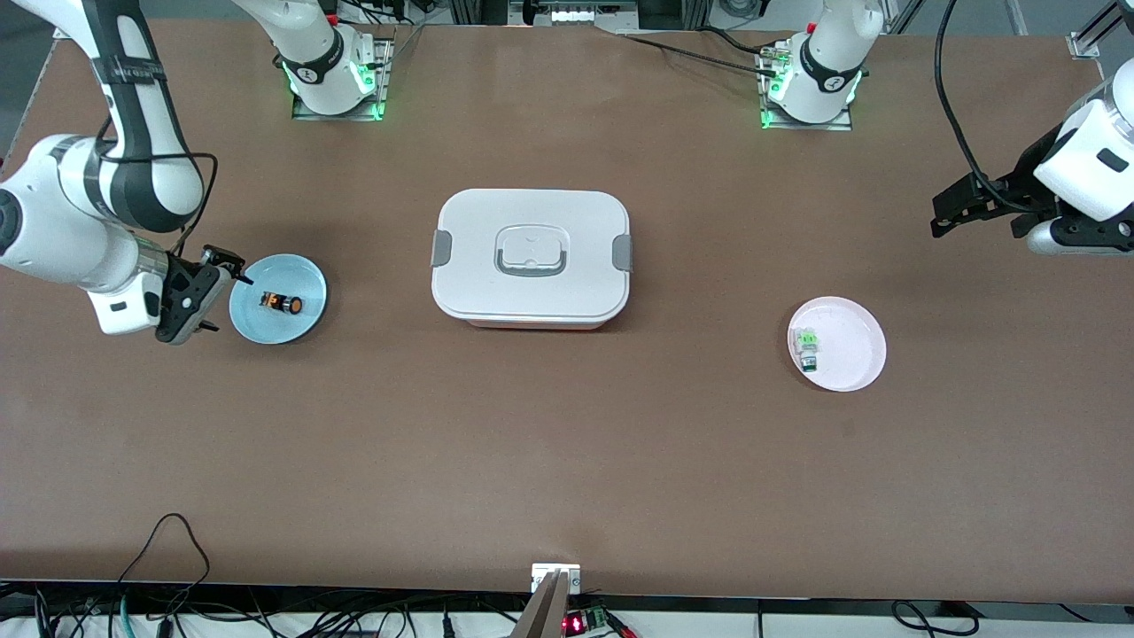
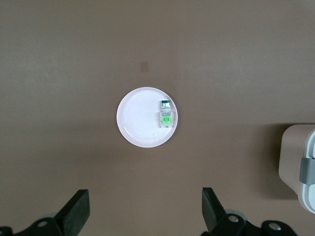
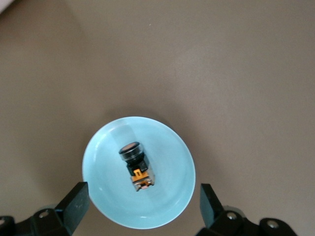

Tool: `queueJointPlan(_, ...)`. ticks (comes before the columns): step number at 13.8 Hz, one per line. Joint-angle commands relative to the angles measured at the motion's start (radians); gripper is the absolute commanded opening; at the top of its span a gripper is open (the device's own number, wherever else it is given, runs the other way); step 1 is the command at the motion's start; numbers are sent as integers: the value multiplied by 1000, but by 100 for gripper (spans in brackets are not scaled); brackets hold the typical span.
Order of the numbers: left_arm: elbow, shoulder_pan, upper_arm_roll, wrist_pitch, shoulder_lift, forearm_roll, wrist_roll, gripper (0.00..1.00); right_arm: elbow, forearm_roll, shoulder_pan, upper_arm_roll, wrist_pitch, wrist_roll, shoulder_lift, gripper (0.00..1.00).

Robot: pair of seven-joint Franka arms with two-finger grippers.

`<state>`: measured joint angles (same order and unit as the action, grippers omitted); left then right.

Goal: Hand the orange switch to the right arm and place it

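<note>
The orange switch lies on its side on a light blue plate toward the right arm's end of the table. In the right wrist view the switch lies mid-plate, black with an orange cap. My right gripper is open and empty, raised beside the plate's rim; its fingers stand wide apart, either side of the plate's edge. My left gripper is open and empty, held high over the left arm's end of the table, and waits.
A pink plate holds a green-and-white switch; both show in the left wrist view, the plate and the switch. A white lidded box stands mid-table; its corner shows in the left wrist view.
</note>
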<state>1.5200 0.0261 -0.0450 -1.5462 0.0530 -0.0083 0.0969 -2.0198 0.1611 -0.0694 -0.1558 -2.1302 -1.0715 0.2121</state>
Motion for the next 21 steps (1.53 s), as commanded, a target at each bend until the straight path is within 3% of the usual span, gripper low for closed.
queueJointPlan(1, -1, 51, 60, 12, 2, 25, 15, 100, 6, -12, -21, 9, 74, 242, -74, 100)
queueJointPlan(5, -14, 44, 53, 9, 8, 17, 0, 100, 39, -100, -93, 42, 163, 546, -158, 100)
queueJointPlan(8, -18, 28, 59, 3, 13, -13, -5, 100, 197, -106, -95, 59, 361, 758, -157, 100)
queueJointPlan(12, -20, 20, 59, -44, 31, -16, -6, 100, 331, -123, -95, 56, 525, 939, -164, 100)
queueJointPlan(14, -20, 14, 59, -48, 37, -10, -6, 100, 342, -121, -95, 55, 550, 1069, -201, 100)
queueJointPlan(17, -52, 8, 59, -48, 51, -10, -8, 100, 340, -121, -89, 56, 543, 1094, -237, 100)
queueJointPlan(18, -55, 8, 59, -48, 51, -10, -8, 100, 336, -124, -63, 67, 540, 1094, -250, 100)
queueJointPlan(20, -55, 11, 56, -46, 54, -7, -5, 100, 329, -124, 70, 201, 541, 1096, -279, 100)
queueJointPlan(21, -55, 11, 51, -46, 56, -7, -5, 100, 329, -124, 89, 217, 541, 1111, -289, 100)
